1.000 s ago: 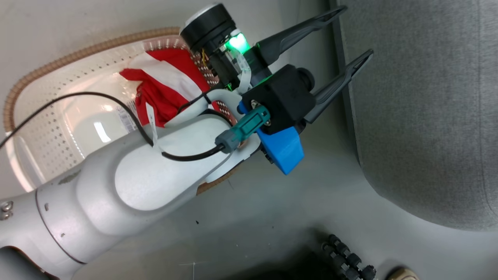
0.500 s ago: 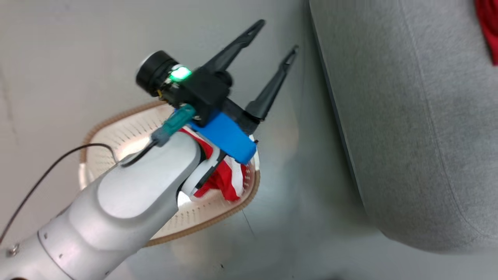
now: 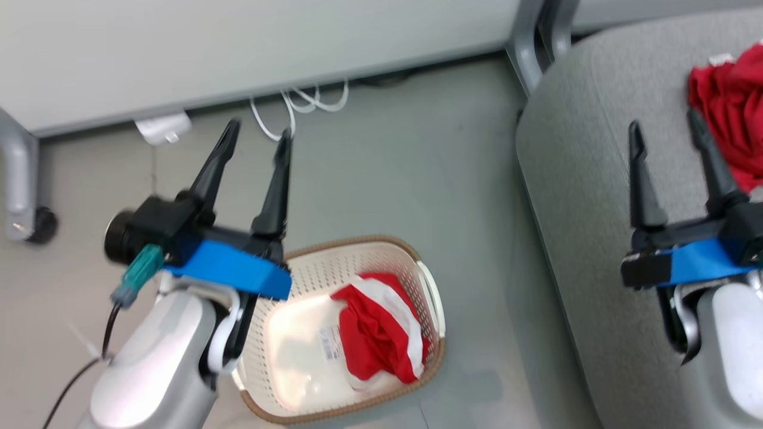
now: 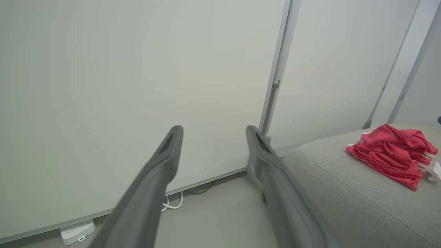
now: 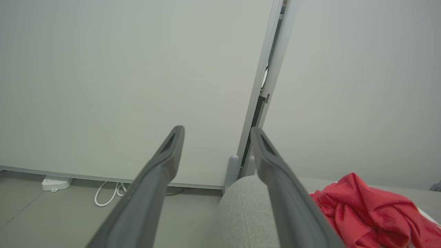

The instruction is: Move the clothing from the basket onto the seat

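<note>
The cream basket [image 3: 304, 280] with a brown rim stands on the floor at the lower middle of the head view. One crumpled piece of red and white clothing [image 3: 378, 333] lies in its right half. Another heap of red clothing [image 3: 730, 101] [image 4: 391, 153] [image 5: 365, 213] rests on the grey seat [image 3: 584, 196] [image 4: 344, 199] [image 5: 244, 213] at the right. My left gripper [image 3: 257, 132] [image 4: 213, 131] is open and empty, raised above the basket's left edge. My right gripper [image 3: 666, 122] [image 5: 217, 132] is open and empty over the seat, just left of the red heap.
A pale partition wall [image 3: 238, 53] runs along the back, with a white power strip [image 3: 162, 128] and white cables [image 3: 304, 101] at its foot. A castor [image 3: 37, 225] of a metal frame sits at the far left. Grey floor [image 3: 417, 167] lies between basket and seat.
The head camera has swung up and back, so the whole basket, the wall and my right gripper now show. My left arm has lifted off the basket, fingers still open and empty.
</note>
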Available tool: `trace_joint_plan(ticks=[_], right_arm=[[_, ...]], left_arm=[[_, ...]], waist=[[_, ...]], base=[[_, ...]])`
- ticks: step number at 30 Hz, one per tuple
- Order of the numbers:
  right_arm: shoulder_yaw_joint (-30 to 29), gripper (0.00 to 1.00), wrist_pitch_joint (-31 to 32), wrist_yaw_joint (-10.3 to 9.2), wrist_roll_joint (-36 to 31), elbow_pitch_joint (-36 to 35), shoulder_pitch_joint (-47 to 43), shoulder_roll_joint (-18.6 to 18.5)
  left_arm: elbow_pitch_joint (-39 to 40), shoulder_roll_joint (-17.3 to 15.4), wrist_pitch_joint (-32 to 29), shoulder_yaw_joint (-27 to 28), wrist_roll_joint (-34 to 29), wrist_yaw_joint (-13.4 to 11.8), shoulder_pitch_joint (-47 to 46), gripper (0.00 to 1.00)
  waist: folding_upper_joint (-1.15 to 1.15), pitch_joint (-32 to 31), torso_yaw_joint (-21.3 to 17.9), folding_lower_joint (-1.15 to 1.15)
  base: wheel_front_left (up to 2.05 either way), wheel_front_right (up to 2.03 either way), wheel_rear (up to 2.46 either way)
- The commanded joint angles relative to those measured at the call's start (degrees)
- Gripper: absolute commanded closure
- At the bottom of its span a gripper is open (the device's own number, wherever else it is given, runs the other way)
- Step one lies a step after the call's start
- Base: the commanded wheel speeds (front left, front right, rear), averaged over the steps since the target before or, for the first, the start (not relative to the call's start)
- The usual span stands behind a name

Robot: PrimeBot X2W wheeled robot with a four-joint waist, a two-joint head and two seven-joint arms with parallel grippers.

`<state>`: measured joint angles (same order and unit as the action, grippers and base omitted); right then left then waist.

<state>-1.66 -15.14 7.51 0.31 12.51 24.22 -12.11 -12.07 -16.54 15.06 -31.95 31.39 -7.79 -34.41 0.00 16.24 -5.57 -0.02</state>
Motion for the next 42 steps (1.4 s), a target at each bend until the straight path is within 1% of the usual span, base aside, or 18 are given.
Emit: trace_joint_plan(ticks=[1,4,8,12,16,22,27,30,35,42], right_arm=[[0.3,0.00,0.0,-0.03,0.3,0.0,-1.5,0.2],[1.9,0.00,0.0,-0.04,0.7,0.2,-4.5,1.2],[3.8,0.00,0.0,-0.04,0.9,-0.4,-8.4,1.8],[4.2,0.00,0.0,-0.03,1.2,-0.9,-12.3,2.6],[3.5,0.00,0.0,-0.03,1.5,-1.4,-16.3,3.6],[1.4,0.00,0.0,-0.03,1.8,-2.4,-20.8,5.1],[-0.2,0.00,0.0,-0.03,1.8,-3.3,-23.4,6.1],[-0.9,0.00,0.0,-0.03,1.6,-3.8,-24.6,6.7],[-1.5,0.00,0.0,-0.03,1.3,-4.2,-26.4,7.4],[-2.0,0.00,0.0,-0.03,1.2,-4.4,-27.8,8.1]], left_arm=[[0.4,0.2,0.2,1.0,-0.6,0.3,1.7,0.00],[1.3,0.8,0.2,5.9,-2.9,0.4,7.0,0.00],[3.5,2.0,0.2,11.3,-6.3,1.5,13.7,0.00],[5.5,3.5,0.2,16.4,-9.3,2.7,20.0,0.00],[6.8,5.6,0.2,20.6,-12.1,4.3,25.8,0.00],[7.6,8.6,0.2,25.2,-15.7,7.6,31.2,0.00],[7.4,10.5,0.2,27.6,-18.0,10.1,33.1,0.00],[7.1,11.5,0.2,28.4,-19.1,11.1,33.7,0.00],[6.6,12.5,0.2,29.2,-20.4,12.3,34.4,0.00],[6.1,13.2,0.2,29.8,-21.4,13.4,34.5,0.00]], waist=[[0.00,-4.9,3.2,0.02],[0.00,-7.8,4.2,0.02],[0.00,-10.3,5.0,0.02],[0.00,-12.5,5.6,0.02],[0.00,-14.1,6.0,0.02],[0.00,-15.9,6.4,0.02],[0.00,-16.7,6.6,0.02],[0.00,-17.0,6.5,0.02],[0.00,-17.3,6.3,0.02],[0.00,-17.5,6.2,0.02]], base=[[0.00,0.00,0.00],[0.00,0.00,0.00],[0.00,0.00,0.00],[0.00,0.00,0.00],[0.00,0.00,0.00],[0.00,0.00,0.00],[0.00,0.00,0.00],[0.00,0.00,0.00],[0.00,0.00,0.00],[0.00,0.00,0.00]])
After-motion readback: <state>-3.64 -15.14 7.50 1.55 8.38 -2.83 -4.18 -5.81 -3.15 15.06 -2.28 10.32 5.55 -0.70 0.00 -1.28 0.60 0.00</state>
